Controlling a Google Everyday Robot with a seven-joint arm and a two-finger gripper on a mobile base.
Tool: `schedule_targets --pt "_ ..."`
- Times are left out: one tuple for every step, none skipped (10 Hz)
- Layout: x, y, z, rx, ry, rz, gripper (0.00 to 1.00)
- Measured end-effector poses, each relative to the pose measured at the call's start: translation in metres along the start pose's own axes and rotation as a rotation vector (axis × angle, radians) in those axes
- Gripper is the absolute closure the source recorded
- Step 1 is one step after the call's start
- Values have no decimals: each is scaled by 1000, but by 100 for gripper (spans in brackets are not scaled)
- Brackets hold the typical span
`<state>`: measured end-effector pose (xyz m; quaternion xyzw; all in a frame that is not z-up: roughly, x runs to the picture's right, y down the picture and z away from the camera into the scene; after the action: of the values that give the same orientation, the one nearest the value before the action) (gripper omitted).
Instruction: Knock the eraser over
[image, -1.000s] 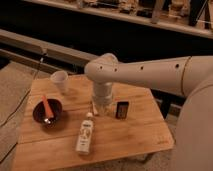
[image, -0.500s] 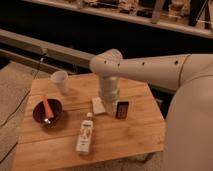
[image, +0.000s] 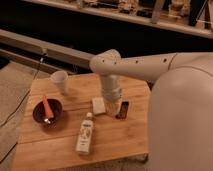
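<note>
The eraser (image: 122, 109) is a small dark block on the wooden table (image: 65, 150), right of centre. I cannot tell whether it stands upright or leans. My gripper (image: 114, 106) hangs below the white wrist, well clear of the table, just left of the eraser and close to it. A flat white block (image: 98, 105) lies just left of the gripper.
A white cup (image: 59, 81) stands at the back left. A dark bowl (image: 47, 111) with an orange stick in it sits at the left. A bottle (image: 85, 133) lies on its side near the front. My white arm and body fill the right side.
The arm has swung right, away from the white block, and the gripper has come up beside the dark eraser. The other things have not moved.
</note>
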<state>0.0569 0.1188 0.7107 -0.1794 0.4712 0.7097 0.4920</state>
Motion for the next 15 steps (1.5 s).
schedule_targets --pt "-6 -1 3 44 2 9 100" --pt "-13 -1 5 76 -6 12 100" --pt "-23 -1 5 122 -30 13 100" --pt "-39 -1 1 187 -85 5 100" --pt "-50 0 -5 233 -135 -11 100" --pt "-66 4 -18 295 -223 -51 100" --pt "-75 14 -31 342 -304 -97 100" --pt "-81 23 -42 371 -367 -130 100" --pt "-81 30 -48 380 -402 -152 100" --pt "-75 41 -54 372 -438 -182 100" --pt "-64 54 -57 332 -455 -196 97" --pt "-59 58 -57 315 -456 -199 96" --pt "-59 57 -57 315 -455 -198 96" --pt "-59 57 -57 315 -455 -197 96" --pt "-59 57 -57 315 -455 -197 96"
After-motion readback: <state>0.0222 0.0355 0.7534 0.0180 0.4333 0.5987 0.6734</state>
